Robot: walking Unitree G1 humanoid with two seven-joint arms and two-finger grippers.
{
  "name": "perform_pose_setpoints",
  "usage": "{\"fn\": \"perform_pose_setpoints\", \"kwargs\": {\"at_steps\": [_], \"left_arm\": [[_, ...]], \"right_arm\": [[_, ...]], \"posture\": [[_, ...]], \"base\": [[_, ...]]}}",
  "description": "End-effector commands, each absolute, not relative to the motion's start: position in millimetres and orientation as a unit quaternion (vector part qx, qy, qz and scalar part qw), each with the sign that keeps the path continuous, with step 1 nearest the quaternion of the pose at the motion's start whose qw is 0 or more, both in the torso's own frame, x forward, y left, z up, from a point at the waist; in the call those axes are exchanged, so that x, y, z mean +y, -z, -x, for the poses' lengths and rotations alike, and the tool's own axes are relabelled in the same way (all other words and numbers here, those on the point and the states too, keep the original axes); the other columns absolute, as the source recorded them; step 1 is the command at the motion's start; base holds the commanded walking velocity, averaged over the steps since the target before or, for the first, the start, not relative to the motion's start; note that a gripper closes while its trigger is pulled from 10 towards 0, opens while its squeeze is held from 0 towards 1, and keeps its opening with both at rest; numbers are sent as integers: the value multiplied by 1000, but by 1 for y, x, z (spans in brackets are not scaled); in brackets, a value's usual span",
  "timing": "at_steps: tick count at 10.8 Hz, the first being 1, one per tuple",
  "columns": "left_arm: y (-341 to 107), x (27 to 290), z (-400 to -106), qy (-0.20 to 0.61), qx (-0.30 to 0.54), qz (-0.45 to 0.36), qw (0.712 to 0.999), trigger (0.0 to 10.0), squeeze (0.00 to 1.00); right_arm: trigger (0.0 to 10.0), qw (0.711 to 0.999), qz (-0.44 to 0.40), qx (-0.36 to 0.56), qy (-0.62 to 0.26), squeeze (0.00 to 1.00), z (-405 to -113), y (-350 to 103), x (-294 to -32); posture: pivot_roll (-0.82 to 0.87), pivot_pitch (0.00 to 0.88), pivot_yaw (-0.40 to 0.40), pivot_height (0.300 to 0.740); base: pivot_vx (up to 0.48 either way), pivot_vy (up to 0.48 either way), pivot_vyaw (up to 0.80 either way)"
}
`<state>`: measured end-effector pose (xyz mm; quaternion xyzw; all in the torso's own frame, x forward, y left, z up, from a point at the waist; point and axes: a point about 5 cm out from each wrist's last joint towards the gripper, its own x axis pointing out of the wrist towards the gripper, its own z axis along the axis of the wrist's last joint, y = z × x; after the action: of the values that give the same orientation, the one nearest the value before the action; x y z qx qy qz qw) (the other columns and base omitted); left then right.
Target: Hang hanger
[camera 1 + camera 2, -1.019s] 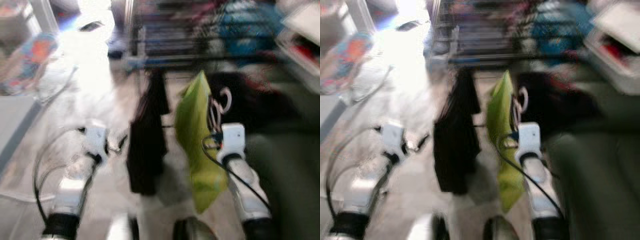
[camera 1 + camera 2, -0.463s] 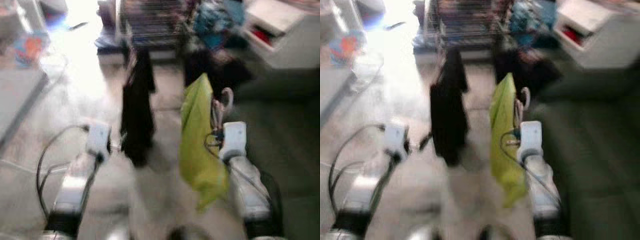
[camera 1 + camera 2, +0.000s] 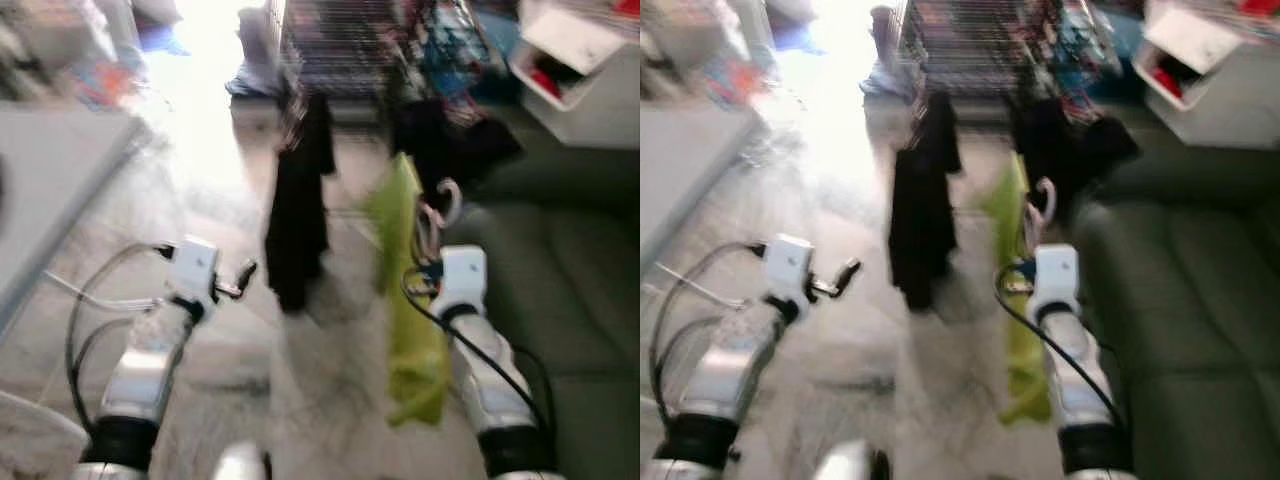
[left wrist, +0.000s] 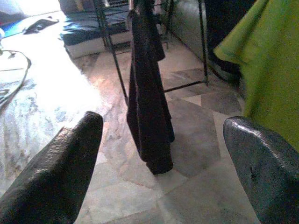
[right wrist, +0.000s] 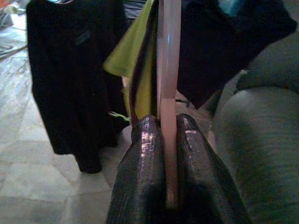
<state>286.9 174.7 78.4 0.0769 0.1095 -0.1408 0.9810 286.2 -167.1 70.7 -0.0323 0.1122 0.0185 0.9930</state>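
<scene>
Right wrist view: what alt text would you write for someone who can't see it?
Two black fingers of the right gripper clamp a pale pink hanger carrying a lime-green garment. Behind hang black clothes; a dark green sofa sits alongside.

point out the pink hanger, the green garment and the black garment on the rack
pink hanger (image 5: pixel 167 93): right wrist view, its bar above the hand.
green garment (image 3: pixel 405 300): left eye view, mid cloth.
black garment (image 4: pixel 147 116): left wrist view, mid cloth.
</scene>
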Motion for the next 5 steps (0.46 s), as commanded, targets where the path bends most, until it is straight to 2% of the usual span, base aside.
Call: {"fn": "perform_pose_setpoints", "kwargs": {"at_steps": [1,5], "left_arm": [[-88,168,-292,149,87,-81,982,10000,0],[-88,165,-292,159,90,-69,981,10000,0]], "right_arm": [[10000,995,33,92,-11,0,-290,-80,-170],[10000,995,28,94,-4,0,-290,-79,-171]], "posture": [[-73,0,-15,740],[-73,0,-14,740]], "base": [[0,0,0],[0,0,0]]}}
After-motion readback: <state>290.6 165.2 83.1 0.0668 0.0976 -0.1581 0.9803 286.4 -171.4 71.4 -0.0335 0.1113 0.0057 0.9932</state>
